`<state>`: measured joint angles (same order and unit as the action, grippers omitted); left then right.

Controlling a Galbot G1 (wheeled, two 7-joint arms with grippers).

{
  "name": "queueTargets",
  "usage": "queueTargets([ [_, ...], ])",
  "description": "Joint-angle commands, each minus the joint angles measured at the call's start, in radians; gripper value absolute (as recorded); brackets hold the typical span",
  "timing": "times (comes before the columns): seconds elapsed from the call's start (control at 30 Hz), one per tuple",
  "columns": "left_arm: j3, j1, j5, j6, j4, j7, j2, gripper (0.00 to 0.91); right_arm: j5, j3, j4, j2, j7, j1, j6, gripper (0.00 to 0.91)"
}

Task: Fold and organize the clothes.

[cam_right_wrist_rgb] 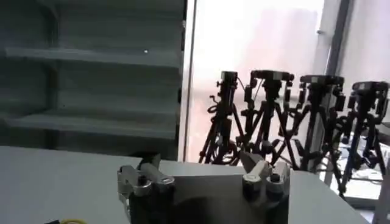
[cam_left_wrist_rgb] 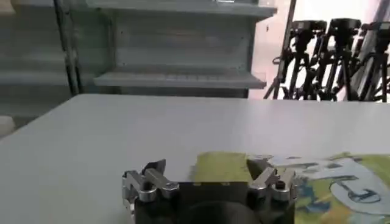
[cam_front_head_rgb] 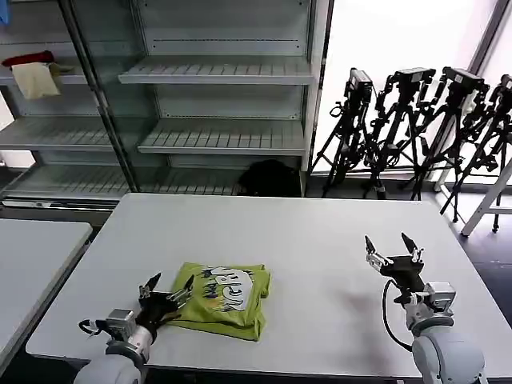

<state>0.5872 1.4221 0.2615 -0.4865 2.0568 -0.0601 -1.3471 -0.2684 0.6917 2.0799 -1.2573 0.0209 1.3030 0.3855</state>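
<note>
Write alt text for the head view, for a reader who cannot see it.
A folded lime-green T-shirt, print side up, lies near the front edge of a white table. The open left gripper sits at the shirt's left edge; the open right gripper hovers apart on the right. Behind stand shelves and tripods.

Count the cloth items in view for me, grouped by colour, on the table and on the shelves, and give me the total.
Lime-green: 1, the folded T-shirt on the table, by the open left gripper.
Red: 1, the cloth on the shelf.
Cream: 1, the cloth hanging there below the red one.
Total: 3
</note>
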Motion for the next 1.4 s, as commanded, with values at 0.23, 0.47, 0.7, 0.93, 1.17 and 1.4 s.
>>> queueTargets([
  [0.23,0.024,0.033,-0.001,-0.006,-0.051,-0.02,-0.014,0.846,0.001,-0.001,0.002,-0.003,-0.001,0.002,-0.002,0.907],
  [0.47,0.015,0.043,0.074,-0.021,-0.028,-0.036,-0.026,0.161,0.001,0.003,0.002,-0.002,-0.002,0.004,-0.004,0.907],
  [0.7,0.005,0.041,0.13,-0.056,-0.025,-0.047,-0.047,0.01,0.0,0.01,0.007,-0.002,-0.003,0.009,-0.004,0.907],
  [0.93,-0.001,0.026,0.162,-0.049,-0.036,-0.038,-0.062,0.01,-0.001,0.02,0.011,0.0,-0.005,0.018,-0.005,0.907],
  [1.17,0.04,0.019,0.014,0.098,-0.032,-0.056,-0.049,0.0,-0.001,0.021,0.01,0.001,-0.006,0.02,-0.006,0.907],
  [1.4,0.242,-0.021,-0.257,0.225,-0.08,-0.139,0.058,0.0,-0.001,0.02,-0.001,0.005,-0.008,0.017,-0.015,0.907],
])
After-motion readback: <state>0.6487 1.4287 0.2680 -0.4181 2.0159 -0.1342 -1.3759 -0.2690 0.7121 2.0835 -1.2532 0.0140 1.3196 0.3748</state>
